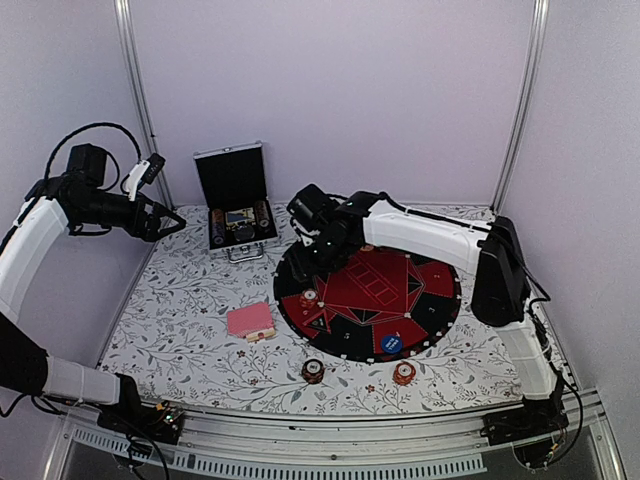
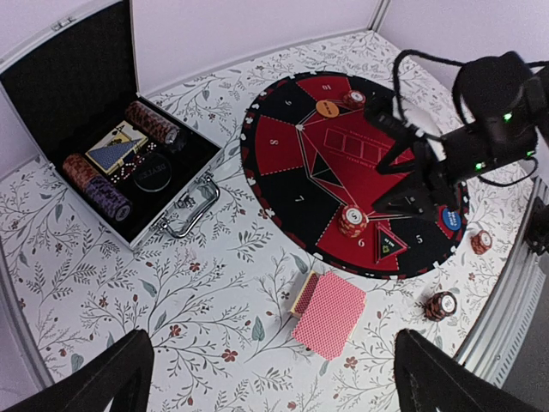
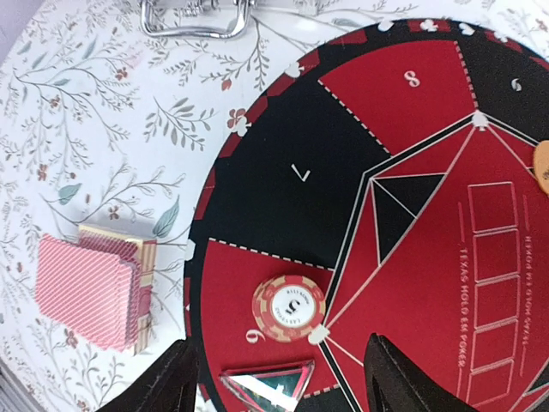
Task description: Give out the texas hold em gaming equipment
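Note:
A pink-backed card deck [image 1: 250, 321] [image 2: 328, 314] [image 3: 90, 290] lies on the floral table, left of the round mat [image 1: 425, 300]. An orange-red chip stack [image 1: 309, 297] [image 2: 352, 221] [image 3: 289, 308] rests on the mat's red segment 6. My right gripper [image 1: 303, 268] [image 3: 279, 345] hangs open just above it, fingers on either side and not touching. Two more chip stacks [image 1: 313, 371] [image 1: 403, 374] sit on the table in front of the mat. My left gripper [image 1: 170, 222] [image 2: 274, 378] is open and empty, high at the far left.
An open silver-edged case [image 1: 237, 205] [image 2: 111, 146] with chips and cards stands at the back left; its handle [image 3: 193, 17] faces the mat. A blue disc [image 1: 392, 343] and a mirrored triangle [image 3: 270, 382] lie on the mat. An orange disc [image 2: 327, 108] sits at its far side.

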You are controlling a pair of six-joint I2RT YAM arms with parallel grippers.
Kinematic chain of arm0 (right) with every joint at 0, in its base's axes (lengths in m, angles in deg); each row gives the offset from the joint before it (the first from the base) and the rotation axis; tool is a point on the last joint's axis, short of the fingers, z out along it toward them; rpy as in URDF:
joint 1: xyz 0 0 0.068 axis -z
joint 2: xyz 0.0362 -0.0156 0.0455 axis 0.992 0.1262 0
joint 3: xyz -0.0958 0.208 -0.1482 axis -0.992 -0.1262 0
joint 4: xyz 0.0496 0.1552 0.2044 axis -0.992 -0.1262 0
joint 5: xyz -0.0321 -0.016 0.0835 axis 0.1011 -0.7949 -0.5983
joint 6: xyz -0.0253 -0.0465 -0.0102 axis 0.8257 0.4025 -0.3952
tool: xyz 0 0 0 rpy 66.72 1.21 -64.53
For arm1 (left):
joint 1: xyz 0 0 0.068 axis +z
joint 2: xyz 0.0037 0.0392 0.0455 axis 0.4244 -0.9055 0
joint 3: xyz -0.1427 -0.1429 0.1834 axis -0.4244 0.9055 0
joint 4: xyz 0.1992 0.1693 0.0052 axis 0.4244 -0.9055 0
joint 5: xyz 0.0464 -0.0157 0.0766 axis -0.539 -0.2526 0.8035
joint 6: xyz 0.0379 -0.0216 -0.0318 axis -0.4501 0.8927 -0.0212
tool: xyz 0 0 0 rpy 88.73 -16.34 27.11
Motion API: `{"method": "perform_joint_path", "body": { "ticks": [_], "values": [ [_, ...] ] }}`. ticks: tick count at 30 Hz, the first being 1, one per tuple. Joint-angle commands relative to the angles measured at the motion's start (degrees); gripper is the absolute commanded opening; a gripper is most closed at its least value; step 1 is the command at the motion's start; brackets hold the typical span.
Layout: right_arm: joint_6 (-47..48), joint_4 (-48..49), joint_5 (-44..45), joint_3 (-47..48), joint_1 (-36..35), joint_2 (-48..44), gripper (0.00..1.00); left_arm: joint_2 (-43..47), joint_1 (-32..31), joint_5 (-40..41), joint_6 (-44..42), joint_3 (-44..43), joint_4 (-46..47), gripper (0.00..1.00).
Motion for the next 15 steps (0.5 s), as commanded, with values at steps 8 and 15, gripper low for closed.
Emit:
{"method": "perform_joint_path", "body": {
  "ticks": [8, 15],
  "values": [
    [-7.09, 3.04, 1.60, -34.39, -0.57, -31.11, 0.74, 0.63, 0.33, 0.79, -1.38, -1.55, -1.41, 1.00],
    [-13.83, -0.27, 1.16, -51.05, -1.60, -46.56, 0.79, 0.37, 0.30, 1.15, -1.35, -1.64, -1.84, 1.00]
  ]
}}
